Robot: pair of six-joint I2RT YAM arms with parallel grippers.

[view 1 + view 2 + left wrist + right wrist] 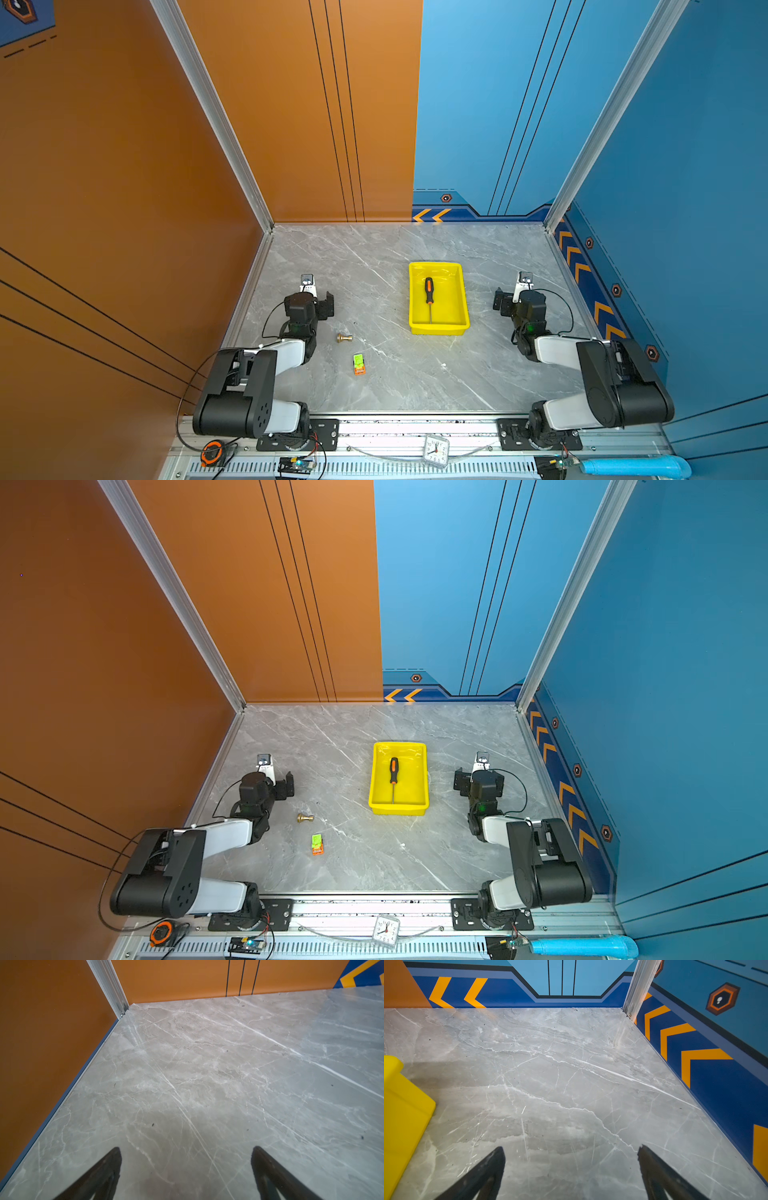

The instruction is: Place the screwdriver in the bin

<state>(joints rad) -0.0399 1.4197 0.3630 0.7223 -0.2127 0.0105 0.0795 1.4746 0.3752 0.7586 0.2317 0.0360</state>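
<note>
Job looks done: the slim black-and-orange screwdriver [429, 296] lies flat inside the shallow yellow plastic bin [438, 330], handle towards twelve o'clock, shaft tip close to the six o'clock wall. At the bin's nine o'clock, well apart, the left hand [186, 1153]. At three o'clock, nearer, the right hand [571, 1152]. Both have fingers spread and empty. The risk is a careless right-arm swing clipping the bin's wall and jolting the tool out.

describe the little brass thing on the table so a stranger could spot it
Find the yellow bin on the grey marble table. Left of it in both top views lie two small things; the brass knob is the farther-back one. It is shiny gold metal, while the box near it is green and orange.
</note>
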